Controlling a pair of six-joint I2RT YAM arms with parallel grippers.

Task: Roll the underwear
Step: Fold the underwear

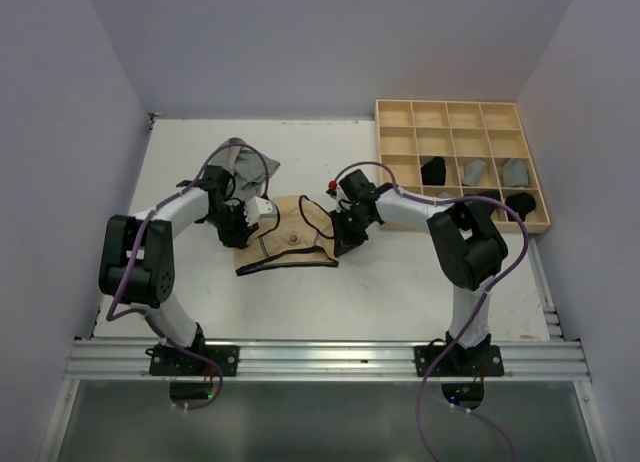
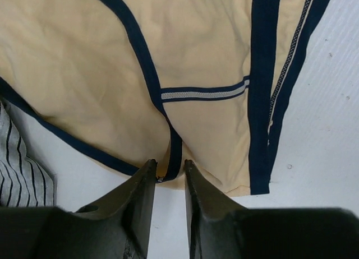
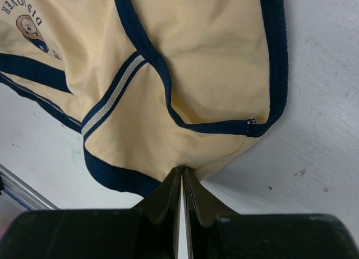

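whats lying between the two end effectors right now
The tan underwear lies spread out between the left end effector and the right end effector, clearest in the top view.

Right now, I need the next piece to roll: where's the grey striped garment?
Top view: the grey striped garment lies left rear on the table, just behind the tan underwear.

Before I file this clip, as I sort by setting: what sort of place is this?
Probably a robotics lab cell: plain walls enclose a white table, two robot arms bolt to an aluminium rail, and a wooden grid tray holds small garments.
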